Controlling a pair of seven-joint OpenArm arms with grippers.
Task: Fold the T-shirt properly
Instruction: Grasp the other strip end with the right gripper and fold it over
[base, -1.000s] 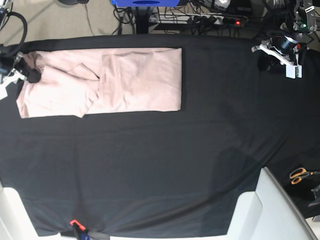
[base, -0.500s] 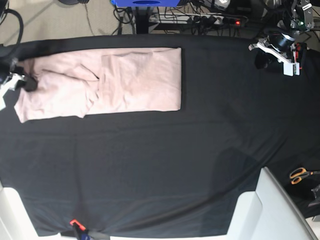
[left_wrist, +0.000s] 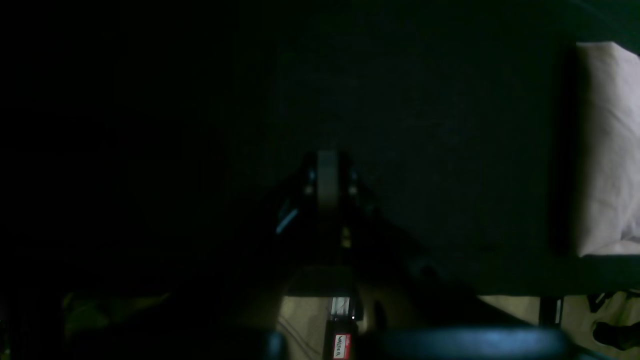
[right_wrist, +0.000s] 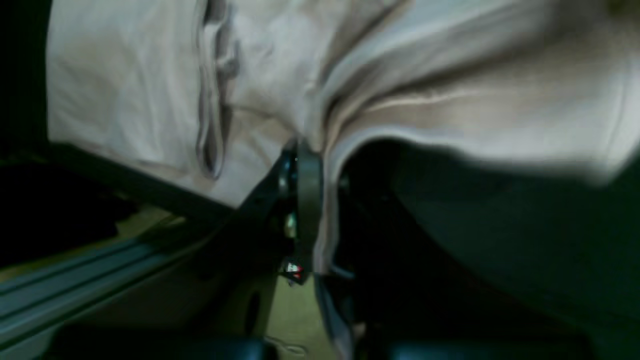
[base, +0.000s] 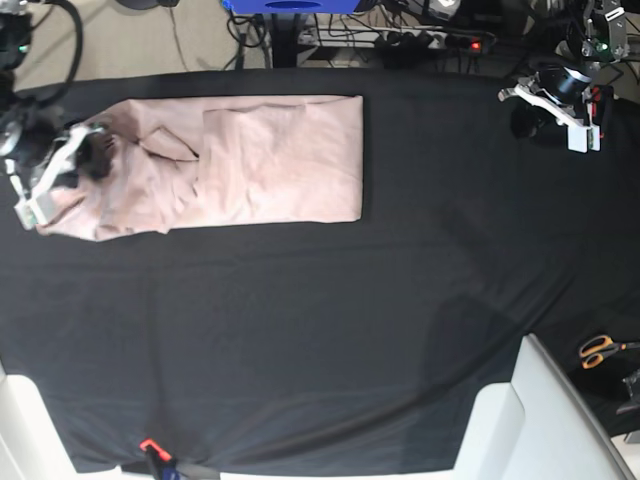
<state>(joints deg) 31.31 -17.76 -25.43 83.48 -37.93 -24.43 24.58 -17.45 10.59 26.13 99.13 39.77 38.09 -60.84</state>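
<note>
Cloth of the T-shirt is pinched by the right gripper; the end should be carried evenly across.

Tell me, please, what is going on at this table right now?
A two-armed robot is folding a pale pink T-shirt on a black table cloth. The right gripper is shut on the shirt's end, lifting the fabric off the cloth. The left gripper waits apart at the far corner, holding nothing; its view is dark but shows the shut jaws.
</note>
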